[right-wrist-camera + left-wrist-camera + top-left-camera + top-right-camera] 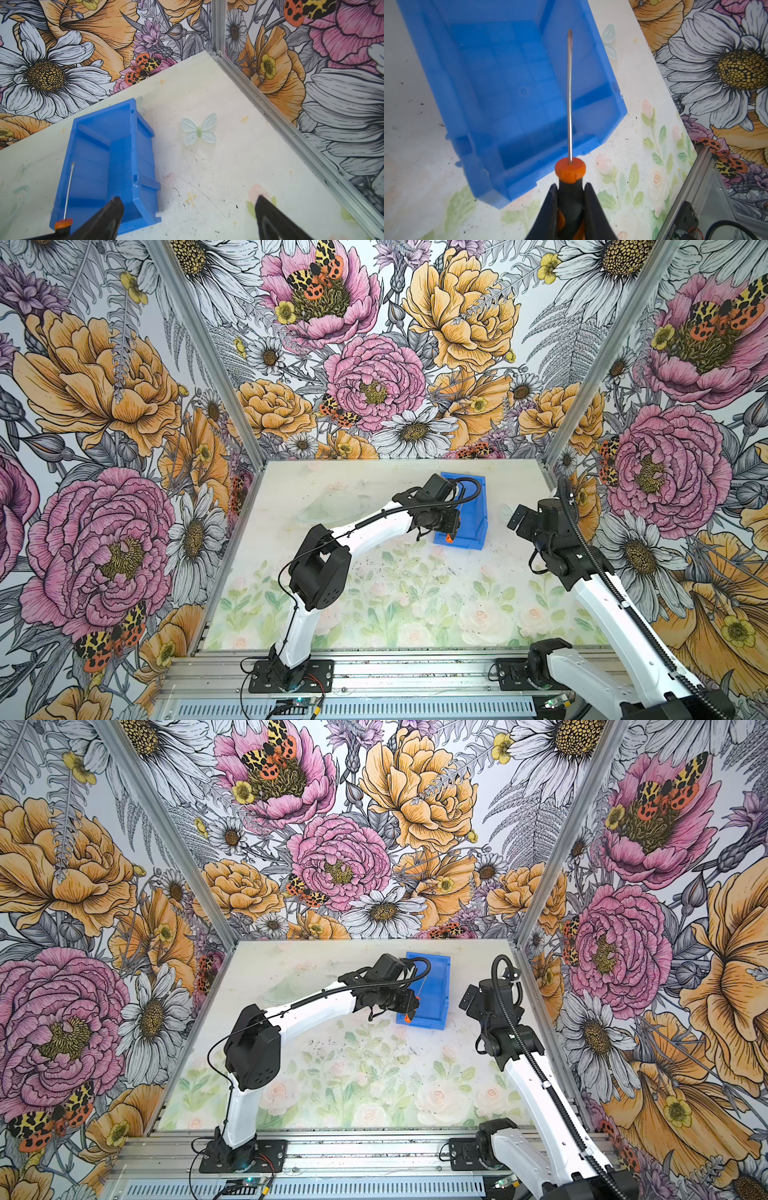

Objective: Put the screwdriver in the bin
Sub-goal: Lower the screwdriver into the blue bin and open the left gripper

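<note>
- Left gripper (571,207) clamped on the black part of the handle of the screwdriver (569,108), orange collar just proud of the fingertips, thin shaft pointing out over the bin (512,89).
- Screwdriver held in the air above the bin's lower front wall, at the side of the bin facing the table's near edge; bin itself sitting toward the far edge of the table (374,593), right of centre.
- Right gripper (187,216) with jaws spread wide, holding nothing, parked beside the bin on the side toward the table's right edge.
- Step in hand, by judgement: carrying the tool over the opening before release.
- Best done by pushing on toward the table's far edge until the handle, the heavy end, is past the low front wall and over the bin floor; released now, handle probably lands on or outside that wall.
- Worth lowering the tip toward the floor first, so the shaft does not bounce off a tall wall.
- Height above the rim hard to judge from above; likely small clearance only.
- Open jaws fully, then lift straight up.
</note>
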Controlling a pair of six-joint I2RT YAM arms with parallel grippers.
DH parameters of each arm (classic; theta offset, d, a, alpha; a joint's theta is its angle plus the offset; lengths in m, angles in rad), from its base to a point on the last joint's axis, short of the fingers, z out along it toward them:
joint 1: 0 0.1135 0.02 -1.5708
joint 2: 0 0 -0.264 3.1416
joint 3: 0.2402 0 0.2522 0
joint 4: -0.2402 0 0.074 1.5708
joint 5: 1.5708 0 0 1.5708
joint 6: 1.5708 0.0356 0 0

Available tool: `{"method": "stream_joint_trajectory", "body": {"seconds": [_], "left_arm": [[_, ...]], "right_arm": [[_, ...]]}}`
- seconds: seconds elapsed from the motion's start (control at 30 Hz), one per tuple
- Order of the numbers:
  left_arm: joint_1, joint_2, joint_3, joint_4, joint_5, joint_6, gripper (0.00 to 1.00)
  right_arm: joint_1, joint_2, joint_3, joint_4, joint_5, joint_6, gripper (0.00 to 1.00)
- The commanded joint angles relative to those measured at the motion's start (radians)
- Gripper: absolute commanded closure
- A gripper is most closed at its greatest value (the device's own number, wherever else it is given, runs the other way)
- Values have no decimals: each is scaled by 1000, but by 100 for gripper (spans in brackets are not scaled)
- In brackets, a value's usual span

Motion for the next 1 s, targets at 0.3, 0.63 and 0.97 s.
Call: {"method": "stream_joint_trajectory", "body": {"seconds": [0.3,0.63,0.97], "left_arm": [[21,184,205,18,-37,-29,100],[25,233,240,18,-55,-20,100],[24,241,251,18,-68,-20,83]], "right_arm": [[-26,-7,-15,2,-52,-32,1],[-35,-1,-13,4,-57,-38,0],[-43,-20,-16,3,-62,-55,1]]}}
